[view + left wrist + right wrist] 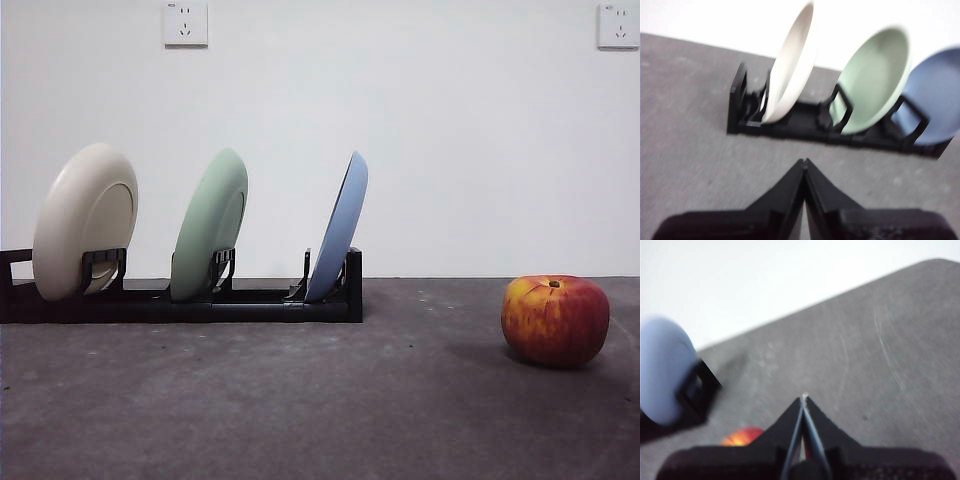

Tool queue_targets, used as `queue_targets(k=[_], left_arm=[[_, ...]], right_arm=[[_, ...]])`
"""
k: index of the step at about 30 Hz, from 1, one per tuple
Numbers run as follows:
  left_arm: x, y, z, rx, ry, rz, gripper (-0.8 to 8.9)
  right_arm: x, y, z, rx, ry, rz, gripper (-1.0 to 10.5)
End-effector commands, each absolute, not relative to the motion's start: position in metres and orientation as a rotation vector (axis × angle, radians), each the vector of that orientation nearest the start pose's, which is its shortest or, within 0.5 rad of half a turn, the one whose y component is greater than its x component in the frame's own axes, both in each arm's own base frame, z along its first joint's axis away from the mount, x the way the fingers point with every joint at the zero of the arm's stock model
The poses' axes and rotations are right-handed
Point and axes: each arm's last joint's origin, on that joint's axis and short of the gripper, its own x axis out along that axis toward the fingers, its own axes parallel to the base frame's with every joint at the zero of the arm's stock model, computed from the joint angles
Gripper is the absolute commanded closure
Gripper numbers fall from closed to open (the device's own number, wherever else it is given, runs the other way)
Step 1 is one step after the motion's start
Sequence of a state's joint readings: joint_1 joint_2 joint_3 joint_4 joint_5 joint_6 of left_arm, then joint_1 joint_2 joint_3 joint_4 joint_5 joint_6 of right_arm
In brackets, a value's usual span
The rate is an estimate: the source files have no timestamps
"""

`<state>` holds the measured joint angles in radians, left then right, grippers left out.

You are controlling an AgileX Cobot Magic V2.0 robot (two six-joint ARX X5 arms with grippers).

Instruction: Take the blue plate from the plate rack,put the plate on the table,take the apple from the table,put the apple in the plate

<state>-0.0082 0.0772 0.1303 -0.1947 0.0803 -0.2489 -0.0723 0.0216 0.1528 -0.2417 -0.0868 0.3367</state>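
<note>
Matte lt-blue plate [340, 225] upright in rack [250, 300].

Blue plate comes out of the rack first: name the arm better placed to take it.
Probably right. The blue plate sits in the plate rack at its end nearest the apple; the right gripper, shut, views that end closely. The left gripper, shut, faces the cream plate.

The blue plate [341, 228] is held upright, slightly tilted, in the end slot of the long black plate rack [250, 302]. The red apple [555, 319], streaked yellow-orange, is set stem up on the dark grey surface [300, 400], well apart from the rack.
</note>
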Motion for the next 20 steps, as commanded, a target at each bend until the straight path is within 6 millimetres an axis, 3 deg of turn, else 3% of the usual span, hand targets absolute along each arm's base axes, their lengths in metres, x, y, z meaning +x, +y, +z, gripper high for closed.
queue_targets(k=[1, 9, 20], left_arm=[[0.096, -0.003, 0.199, -0.305, 0.158, -0.071, 8.19], [0.12, -0.004, 0.26, -0.331, 0.263, -0.089, 8.19], [0.19, -0.014, 0.333, -0.402, 0.456, -0.387, 8.19]], right_arm=[[0.083, -0.003, 0.208, 0.404, 0.121, -0.006, 9.6], [0.081, -0.003, 0.258, 0.413, 0.318, -0.045, 9.6], [0.11, -0.005, 0.31, 0.424, 0.528, -0.086, 9.5]])
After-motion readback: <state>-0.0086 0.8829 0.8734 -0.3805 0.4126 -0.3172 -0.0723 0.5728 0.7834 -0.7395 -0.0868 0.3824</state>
